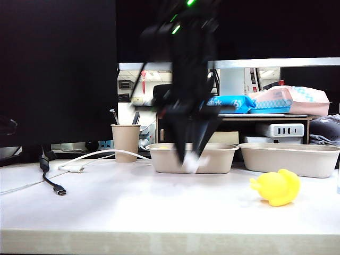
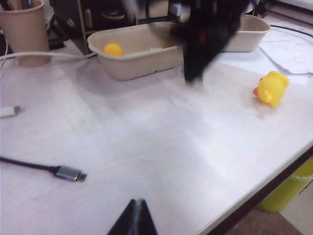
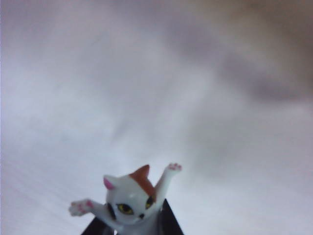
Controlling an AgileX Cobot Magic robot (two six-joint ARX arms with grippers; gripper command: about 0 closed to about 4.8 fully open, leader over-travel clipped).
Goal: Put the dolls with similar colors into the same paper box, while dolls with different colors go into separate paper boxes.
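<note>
My right gripper (image 3: 133,221) is shut on a tiny white cat figurine (image 3: 129,200) with an orange patch and raised paws. From the exterior view, that gripper (image 1: 191,158) hangs blurred in front of the left paper box (image 1: 164,159). A yellow ball (image 2: 113,49) lies inside this box. The second paper box (image 1: 289,159) stands to its right. A yellow duck (image 1: 276,187) lies on its side on the table in front of the right box. My left gripper (image 2: 139,204) is shut and holds nothing, far back from the boxes over bare table.
A paper cup (image 1: 125,142) with pens stands left of the boxes. A white cable (image 1: 101,154) and a black USB cable (image 1: 53,183) lie on the left. A shelf with packets (image 1: 265,101) is behind. The table edge (image 2: 264,181) runs beside a yellow bin (image 2: 288,196).
</note>
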